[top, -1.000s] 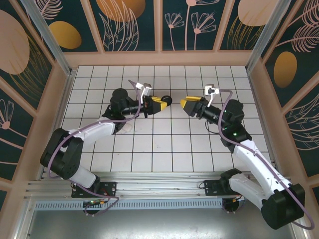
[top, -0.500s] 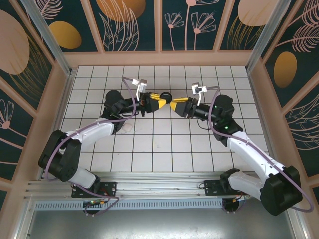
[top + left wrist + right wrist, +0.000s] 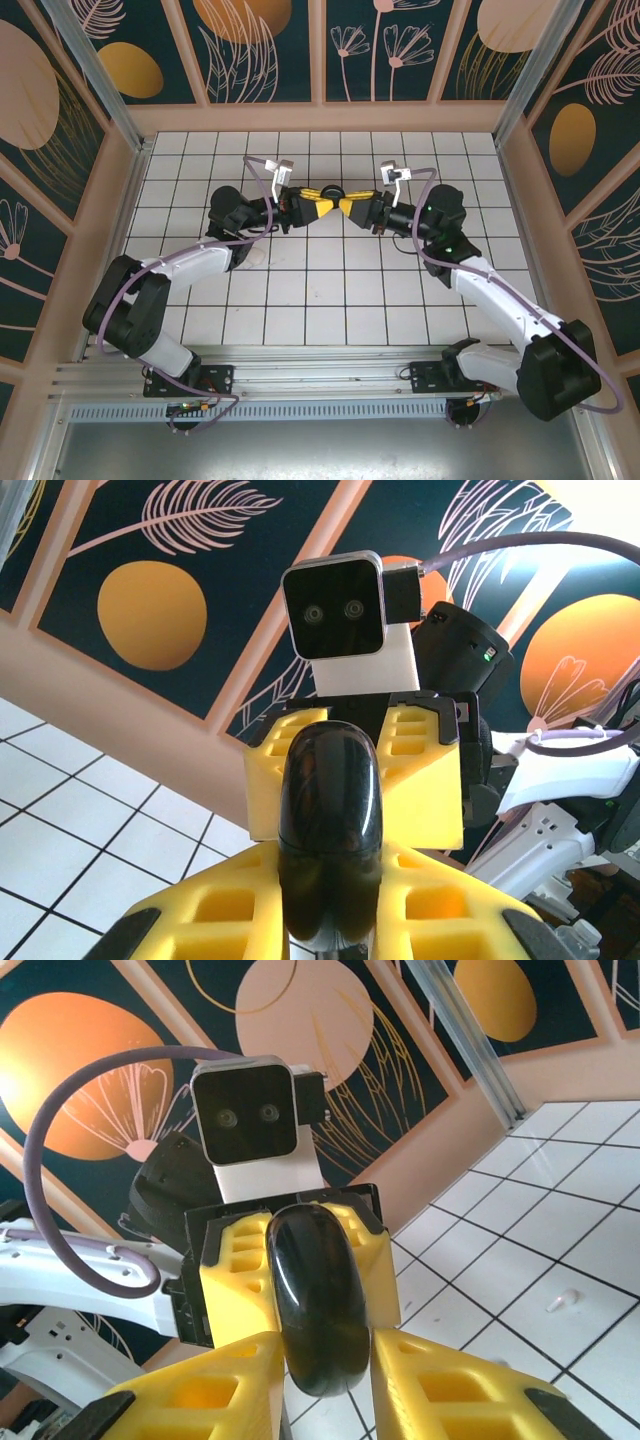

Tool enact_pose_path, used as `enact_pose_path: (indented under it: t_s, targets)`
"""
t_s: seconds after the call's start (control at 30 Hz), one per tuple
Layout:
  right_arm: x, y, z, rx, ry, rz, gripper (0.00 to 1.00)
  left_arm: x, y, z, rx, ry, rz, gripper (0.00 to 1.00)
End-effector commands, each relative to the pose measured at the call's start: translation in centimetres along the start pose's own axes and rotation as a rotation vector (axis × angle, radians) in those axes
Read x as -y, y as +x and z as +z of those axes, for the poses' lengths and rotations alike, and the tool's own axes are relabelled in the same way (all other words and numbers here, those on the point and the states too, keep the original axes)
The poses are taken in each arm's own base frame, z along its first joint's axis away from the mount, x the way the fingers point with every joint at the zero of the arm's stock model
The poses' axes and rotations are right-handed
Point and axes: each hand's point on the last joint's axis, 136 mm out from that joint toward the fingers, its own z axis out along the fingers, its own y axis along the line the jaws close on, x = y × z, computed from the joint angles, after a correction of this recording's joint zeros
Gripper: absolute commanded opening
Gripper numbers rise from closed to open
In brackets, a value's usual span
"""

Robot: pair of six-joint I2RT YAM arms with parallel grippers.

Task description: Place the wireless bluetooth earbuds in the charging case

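Charging case (image 3: 330, 192), glossy black, sits at upper centre of the overhead view, between the left gripper (image 3: 322, 204) and right gripper (image 3: 346, 207), whose tips meet there. In the left wrist view, the left gripper clamps it at bottom centre. In the right wrist view, the right gripper's yellow fingers (image 3: 225, 1380) press against both of its sides, and a faint mark shows on a tile at lower right.

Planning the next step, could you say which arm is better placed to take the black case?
Right, probably: the right gripper's fingers flank the black charging case that the left gripper clamps.
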Motion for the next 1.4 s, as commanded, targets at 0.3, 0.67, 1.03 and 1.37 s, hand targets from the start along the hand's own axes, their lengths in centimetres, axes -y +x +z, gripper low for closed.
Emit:
enact_pose_path:
  t_s: [0.3,0.67,1.03,1.37]
  targets:
    - [-1.7,-1.1,1.0,-0.021,-0.099,-0.029,0.28,2.2,-0.1,0.4,-0.016,0.070,0.057,0.00]
    - [-1.5,-0.8,1.8,-0.060,-0.099,-0.033,0.32,2.7,0.2,0.2,-0.034,0.072,0.048,0.00]
    - [0.0,-1.4,1.8,-0.046,-0.018,-0.020,0.13,-0.1,0.2,-0.7,-0.017,-0.150,0.091,0.42]
    - [10.5,-1.8,-3.3,-0.017,0.399,0.154,0.13,-6.1,-0.3,-5.1,-0.041,-0.627,0.143,0.68]
